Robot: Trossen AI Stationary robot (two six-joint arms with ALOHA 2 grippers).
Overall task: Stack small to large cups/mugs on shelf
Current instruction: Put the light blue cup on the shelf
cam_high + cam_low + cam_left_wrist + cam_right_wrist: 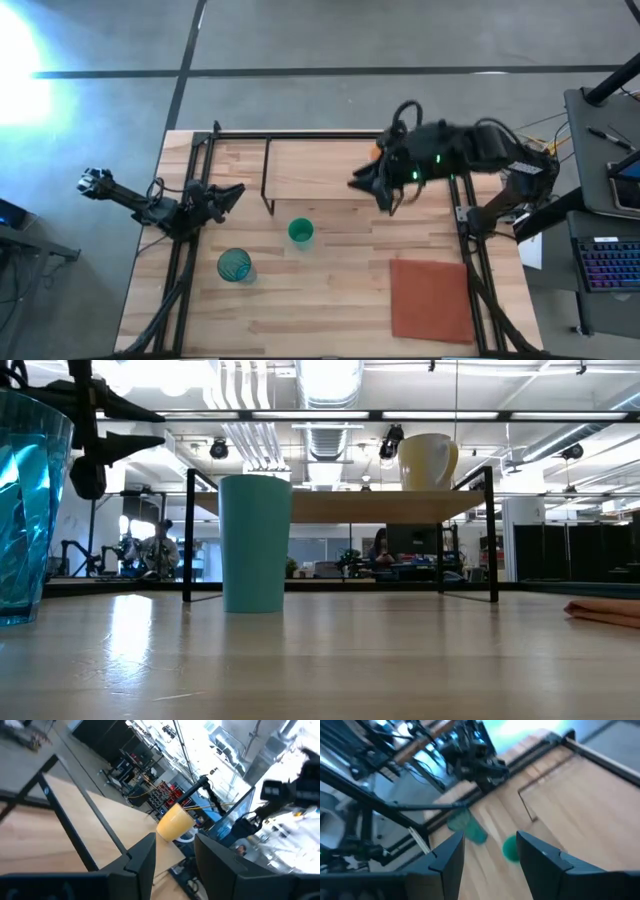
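Note:
The small orange mug stands upright on the light-wood shelf, near its right end; in the high view only a sliver of the mug shows beside my right arm. The opaque green cup stands upright on the table in front of the shelf. The see-through teal tumbler stands upright nearer the table's left front. My right gripper is open and empty above the shelf's right part, next to the mug. My left gripper is open and empty at the shelf's left end.
A flat reddish-brown mat lies at the table's front right. The shelf's black metal legs stand on the table's far half. Bare wood lies between the green cup and the mat. A keyboard and a desk stand beyond the table's right edge.

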